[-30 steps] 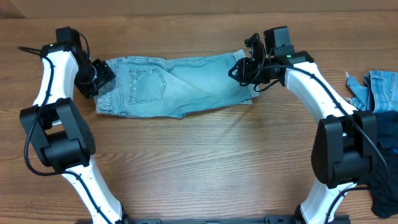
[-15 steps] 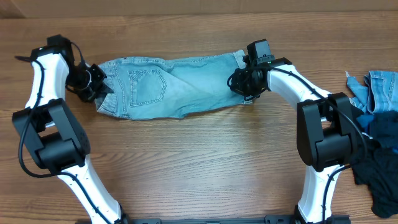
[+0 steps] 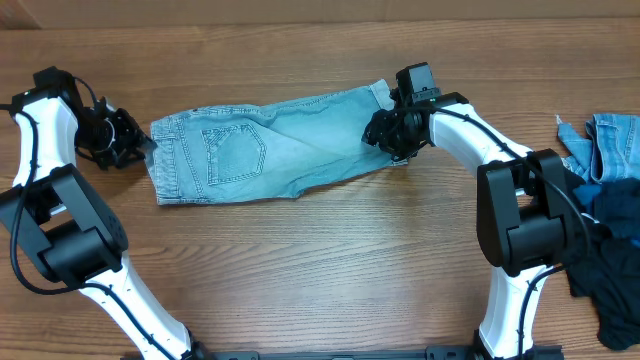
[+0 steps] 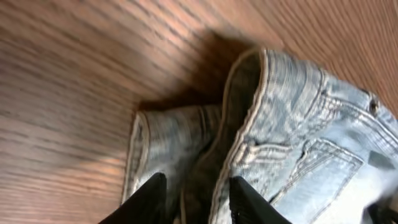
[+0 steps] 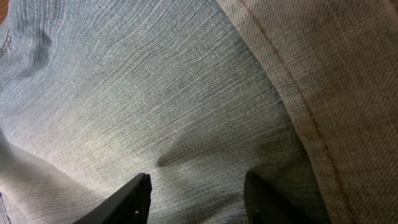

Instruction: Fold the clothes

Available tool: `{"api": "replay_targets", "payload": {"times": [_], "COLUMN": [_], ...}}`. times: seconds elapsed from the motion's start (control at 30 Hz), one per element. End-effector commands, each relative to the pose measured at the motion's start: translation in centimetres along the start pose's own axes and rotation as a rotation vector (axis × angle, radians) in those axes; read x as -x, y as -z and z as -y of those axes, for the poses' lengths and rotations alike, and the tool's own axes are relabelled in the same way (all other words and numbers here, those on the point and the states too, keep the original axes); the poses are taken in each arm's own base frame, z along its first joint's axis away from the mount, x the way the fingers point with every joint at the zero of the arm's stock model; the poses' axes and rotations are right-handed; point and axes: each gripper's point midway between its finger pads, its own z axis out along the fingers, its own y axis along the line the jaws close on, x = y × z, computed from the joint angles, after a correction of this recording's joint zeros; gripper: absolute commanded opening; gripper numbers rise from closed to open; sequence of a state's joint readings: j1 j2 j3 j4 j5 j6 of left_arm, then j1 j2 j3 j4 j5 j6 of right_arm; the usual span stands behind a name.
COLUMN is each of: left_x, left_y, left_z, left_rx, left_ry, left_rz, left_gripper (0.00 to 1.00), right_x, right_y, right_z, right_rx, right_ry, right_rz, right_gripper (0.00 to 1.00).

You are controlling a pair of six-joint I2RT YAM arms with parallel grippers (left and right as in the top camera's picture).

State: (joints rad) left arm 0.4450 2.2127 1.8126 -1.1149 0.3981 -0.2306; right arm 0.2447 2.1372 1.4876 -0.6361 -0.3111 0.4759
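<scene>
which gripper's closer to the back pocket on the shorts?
Left. The left gripper is at the waistband end of the shorts, a short way from the pocket. The right gripper is on the hem end, farther away.

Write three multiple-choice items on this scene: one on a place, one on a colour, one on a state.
1. Where is the pile of spare clothes?
A) beside the left arm
B) beside the right arm
C) on top of the denim garment

2. What colour is the denim garment?
A) light blue
B) black
C) red

3. How does the denim garment lie?
A) hanging in the air
B) rolled into a ball
C) spread on the table

Key: 1 B, it sits at the table's edge by that arm's base; 2 A, it is pale washed denim; 3 C, it lies flat with a back pocket facing up.
</scene>
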Motion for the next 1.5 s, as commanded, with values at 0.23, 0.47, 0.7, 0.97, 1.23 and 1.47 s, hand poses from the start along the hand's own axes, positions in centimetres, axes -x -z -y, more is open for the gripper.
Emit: {"api": "replay_targets", "payload": {"times": [0.23, 0.47, 0.7, 0.97, 1.23, 1.47], "left_x": [-1.9, -1.3, 0.2, -0.2, -5.4, -8.0], "left_y": [-6.0, -6.0, -2.7, -4.1, -1.5, 5.4], "left_z": [2.6, 0.6, -2.6, 3.8, 5.5, -1.4], "left_rx": [0.079, 0.171, 0.335, 0.028, -0.169, 0.118], "left_ry": [-0.04, -0.055, -0.048, -0.21, -0.156, 0.007], "left_rz": [-0.085, -0.062, 0.027, 0.0, -0.213, -0.245], "left_gripper": [0.38, 0.3, 0.32, 0.36, 0.04, 0.04], "right_x": [0.1, 0.0, 0.0, 0.0, 0.1, 0.2], "right_y": [0.1, 0.1, 0.1, 0.1, 0.1, 0.2], "right_z": [1.0, 1.0, 1.0, 1.0, 1.1, 1.3], "right_rx": [-0.05, -0.052, -0.052, -0.052, -0.056, -0.064], "right_ry": [-0.013, -0.014, -0.014, -0.014, -0.015, -0.016], "right_rz": [0.006, 0.004, 0.003, 0.003, 0.006, 0.01], "right_gripper": [0.53, 0.52, 0.52, 0.52, 0.52, 0.52]}}
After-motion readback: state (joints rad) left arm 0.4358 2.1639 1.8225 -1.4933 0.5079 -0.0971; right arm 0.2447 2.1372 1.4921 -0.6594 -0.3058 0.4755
